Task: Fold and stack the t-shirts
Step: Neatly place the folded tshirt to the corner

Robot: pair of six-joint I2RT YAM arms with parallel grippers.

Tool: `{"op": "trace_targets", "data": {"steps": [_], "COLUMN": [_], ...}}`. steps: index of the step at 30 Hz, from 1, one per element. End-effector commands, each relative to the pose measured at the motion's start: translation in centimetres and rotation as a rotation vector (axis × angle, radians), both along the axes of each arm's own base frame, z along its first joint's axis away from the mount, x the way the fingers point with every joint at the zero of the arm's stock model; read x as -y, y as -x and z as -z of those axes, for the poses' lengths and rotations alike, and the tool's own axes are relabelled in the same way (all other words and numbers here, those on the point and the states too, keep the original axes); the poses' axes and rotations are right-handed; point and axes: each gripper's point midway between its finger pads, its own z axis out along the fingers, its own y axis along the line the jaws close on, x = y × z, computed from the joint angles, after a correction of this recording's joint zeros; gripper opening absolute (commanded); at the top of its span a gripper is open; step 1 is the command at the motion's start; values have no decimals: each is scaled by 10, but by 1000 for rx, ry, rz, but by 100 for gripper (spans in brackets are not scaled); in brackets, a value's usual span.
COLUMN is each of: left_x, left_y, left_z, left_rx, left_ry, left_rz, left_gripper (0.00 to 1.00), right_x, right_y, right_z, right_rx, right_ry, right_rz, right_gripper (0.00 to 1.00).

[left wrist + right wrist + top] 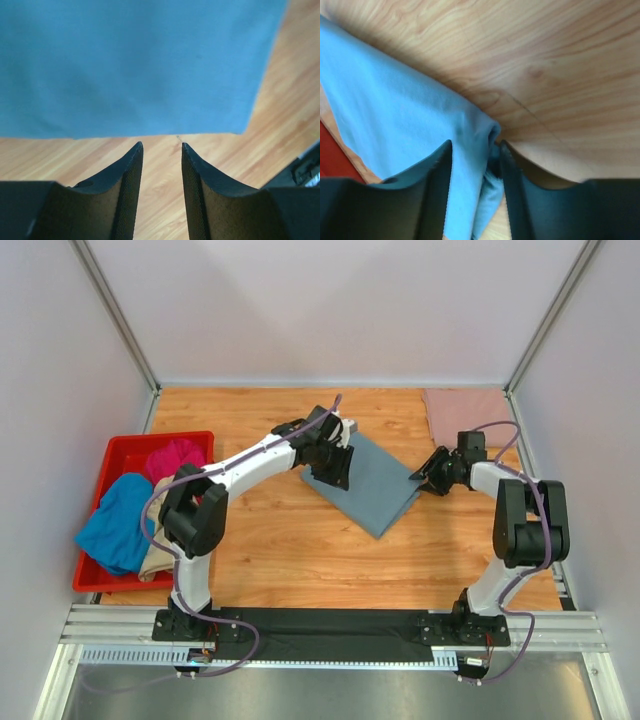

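The white-walled booth point(330, 310) closed the workspace in on three sides, with bare metal posts running up its back corners. Inside it, the wooden tabletop point(270, 550) showed a warm, light grain, and a black strip on metal rails point(330, 625) ran along its near edge under the two arm bases. The slate grey-blue t-shirt point(375, 490) lay folded into a flat rectangle near the middle of the wood, turned at an angle. The red plastic bin point(120, 450) sat at the table's left edge, holding a loose heap: the bright blue t-shirt point(115, 525) spilling over its left wall, the magenta t-shirt point(175, 455) toward the back, the beige t-shirt point(155, 562) at the front. The dusty-pink t-shirt point(465, 412) lay folded flat in the far right corner. The left gripper point(160, 145) hung at the grey-blue shirt's near-left edge, fingers apart over bare wood, the cloth's edge just beyond their tips. The right gripper point(475, 142) sat at the shirt's right corner, fingers apart with that corner lying loose between them
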Motion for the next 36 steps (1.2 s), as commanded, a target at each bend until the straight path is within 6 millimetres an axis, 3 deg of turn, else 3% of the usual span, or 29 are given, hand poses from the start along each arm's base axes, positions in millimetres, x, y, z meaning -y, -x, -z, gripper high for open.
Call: {"op": "trace_targets", "data": {"steps": [1, 3, 6, 7, 8, 11, 15, 19, 20, 23, 24, 25, 26, 28, 29, 30, 31, 32, 33, 35, 36], "left_x": [-33, -45, -70, -77, -91, -105, -100, -90, -90, -97, -99, -103, -112, -120, -127, -129, -135, -135, -135, -134, -134], "left_y": [-31, -37, -54, -59, -70, -82, -88, -76, -68, -47, -41, -35, -21, -5, 12, 18, 33, 35, 39, 44, 42], "left_z": [-2, 2, 13, 21, 24, 33, 45, 64, 69, 81, 78, 79, 80, 80, 85, 75, 79, 65, 61, 47, 43], "left_rx": [-16, -26, -29, -49, -65, -103, -134, -204, -231, -301, -308, -315, -341, -372, -421, -413, -455, -435, -437, -430, -423], "left_ry": [-30, -53, -102, -118, -117, -93, -42, 6, 10, -11, -13, -21, -53, -67, -86, -79, -91, -68, -60, -21, -11], "left_rz": [-143, -183, -256, -278, -315, -334, -259, -207, -202, -221, -228, -238, -284, -322, -352, -365, -397, -409, -418, -438, -444], "left_gripper": [44, 45, 46, 47, 48, 52, 57, 57, 54, 29, 14, 8, 0, 0, 0, 0, 4, 22, 33, 50, 52], "right_x": [5, 14, 14, 4, 1, -14, -25, -31, -30, -38, -39, -40, -41, -44, -50, -53, -60, -61, -64, -74, -76], "right_y": [-4, 11, 32, 45, 48, 55, 51, 43, 44, 40, 38, 36, 30, 19, 15, 9, 1, -5, -10, -19, -21], "right_z": [-51, -60, -58, -48, -46, -37, -22, -7, 3, 14, 15, 16, 15, 8, 4, 0, -8, -12, -16, -23, -24], "right_rx": [67, 24, -32, -66, -72, -87, -98, -91, -114, -109, -97, -88, -45, 15, 43, 81, 116, 142, 163, 213, 228], "right_ry": [28, 73, 99, 91, 88, 83, 97, 111, 122, 108, 104, 98, 83, 62, 27, 23, -15, -31, -53, -116, -138], "right_rz": [61, 126, 191, 187, 191, 164, 126, 30, 3, -96, -123, -137, -171, -211, -254, -309, -355, -381, -406, -470, -487], "right_gripper": [53, 62, 68, 69, 70, 70, 70, 68, 68, 64, 60, 58, 48, 33, 24, 21, 16, 14, 11, 2, 0]}}
